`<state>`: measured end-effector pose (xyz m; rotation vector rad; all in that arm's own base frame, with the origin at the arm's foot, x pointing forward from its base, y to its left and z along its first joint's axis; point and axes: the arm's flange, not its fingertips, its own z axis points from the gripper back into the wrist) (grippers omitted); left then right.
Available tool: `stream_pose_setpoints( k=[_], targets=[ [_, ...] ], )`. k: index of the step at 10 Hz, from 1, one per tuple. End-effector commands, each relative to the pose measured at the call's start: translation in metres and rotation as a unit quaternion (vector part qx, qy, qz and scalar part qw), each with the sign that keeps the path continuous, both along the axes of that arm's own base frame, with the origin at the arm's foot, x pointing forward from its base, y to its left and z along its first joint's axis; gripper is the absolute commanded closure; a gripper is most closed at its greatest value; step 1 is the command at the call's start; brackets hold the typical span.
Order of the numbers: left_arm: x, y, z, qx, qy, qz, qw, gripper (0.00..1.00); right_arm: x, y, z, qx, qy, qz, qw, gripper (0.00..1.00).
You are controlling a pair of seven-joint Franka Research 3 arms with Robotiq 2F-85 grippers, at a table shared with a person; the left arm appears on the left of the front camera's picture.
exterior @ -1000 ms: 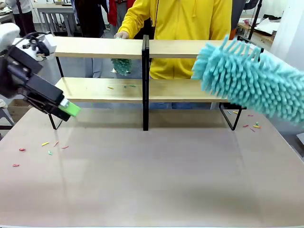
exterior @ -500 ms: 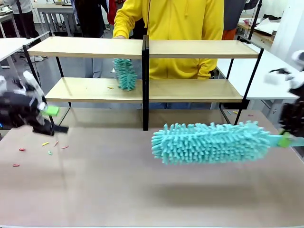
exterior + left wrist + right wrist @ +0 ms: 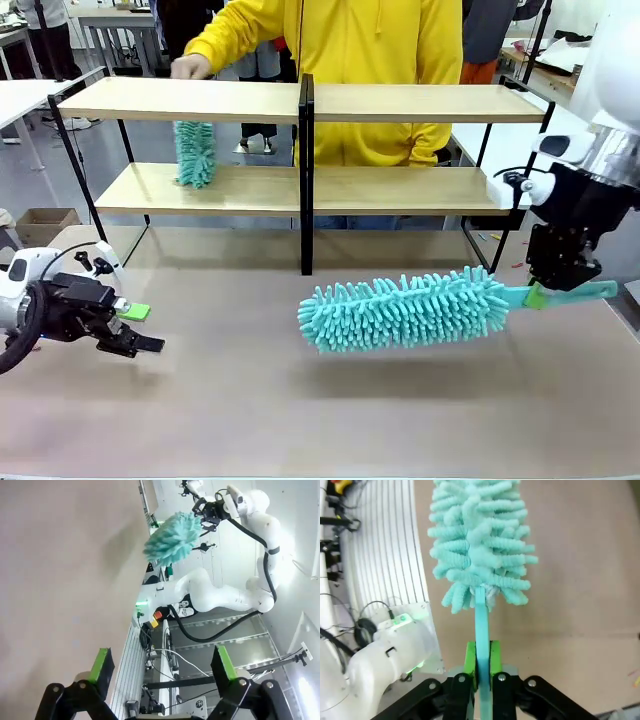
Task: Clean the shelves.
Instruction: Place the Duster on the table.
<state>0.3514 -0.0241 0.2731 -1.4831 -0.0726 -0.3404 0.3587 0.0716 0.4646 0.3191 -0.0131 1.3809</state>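
Observation:
The shelves [image 3: 400, 102] stand across the far side of the table, four light-wood boards in black frames. My right gripper [image 3: 545, 292] is shut on the handle of a teal fluffy duster [image 3: 400, 312], whose head hangs level well above the table, in front of the shelves. In the right wrist view the green pads [image 3: 470, 660] clamp the duster's handle [image 3: 481, 625]. My left gripper [image 3: 138, 328] is open and empty, low over the table's left side; its pads [image 3: 102, 664] stand wide apart. Behind the shelves a person's hand [image 3: 186, 67] holds a second teal duster [image 3: 195, 152] on the lower left board.
The person in a yellow hoodie [image 3: 350, 60] stands right behind the shelves. White tables [image 3: 20, 95] flank both sides, and a cardboard box [image 3: 45, 222] sits on the floor at left. The table top [image 3: 300, 400] in front of the duster is bare.
My right arm swung the duster down from shelf height to some way over the table. My left gripper dropped low to the table's left. The person's duster slid left along the lower board.

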Motion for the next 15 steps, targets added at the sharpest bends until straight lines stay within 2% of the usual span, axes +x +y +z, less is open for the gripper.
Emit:
stream_pose_setpoints(
  k=[1,4,5,6,7,8,9,10,11,12,13,14,15],
  targets=[
    [-0.001,0.003,0.024,-0.009,-0.012,0.002,1.000,0.00,0.010,0.002,-0.008,-0.032,-0.003,-0.031,0.999,0.88],
    [-0.001,0.003,0.024,-0.009,-0.012,0.002,1.000,0.00,0.018,-0.010,-0.016,0.007,0.018,-0.052,0.998,0.88],
    [-0.001,0.003,0.024,-0.009,-0.012,0.002,1.000,0.00,0.022,-0.019,-0.015,0.006,0.023,-0.058,0.998,0.30],
    [-0.001,0.003,0.024,-0.009,-0.012,0.002,1.000,0.00,0.027,-0.033,-0.008,0.027,0.004,-0.088,0.996,0.30],
    [-0.001,0.003,0.024,-0.009,-0.012,0.002,1.000,0.00,0.032,-0.058,0.003,0.059,-0.034,-0.156,0.985,0.00],
    [-0.001,0.003,0.024,-0.009,-0.012,0.002,1.000,0.00,0.031,-0.089,0.017,0.104,-0.068,-0.242,0.962,0.26],
    [-0.001,0.003,0.024,-0.009,-0.012,0.002,1.000,0.00,0.023,-0.112,0.027,0.145,-0.074,-0.277,0.947,0.00],
    [-0.001,0.003,0.024,-0.009,-0.012,0.002,1.000,0.00,0.007,-0.121,0.033,0.199,-0.025,-0.258,0.945,0.00],
    [-0.001,0.003,0.024,-0.009,-0.012,0.002,1.000,0.00,-0.016,-0.118,0.035,0.261,0.083,-0.238,0.932,0.00],
    [-0.001,0.003,0.024,-0.009,-0.012,0.002,1.000,0.00,-0.043,-0.114,0.034,0.281,0.156,-0.260,0.911,0.00],
    [-0.001,0.003,0.024,-0.009,-0.012,0.002,1.000,0.00,-0.060,-0.110,0.032,0.284,0.172,-0.300,0.894,0.00],
    [-0.001,0.003,0.024,-0.009,-0.012,0.002,1.000,0.00,-0.072,-0.095,0.028,0.273,0.186,-0.324,0.886,0.00],
    [-0.001,0.003,0.024,-0.009,-0.012,0.002,1.000,0.00,-0.079,-0.076,0.023,0.252,0.176,-0.365,0.879,0.00]
  ],
)
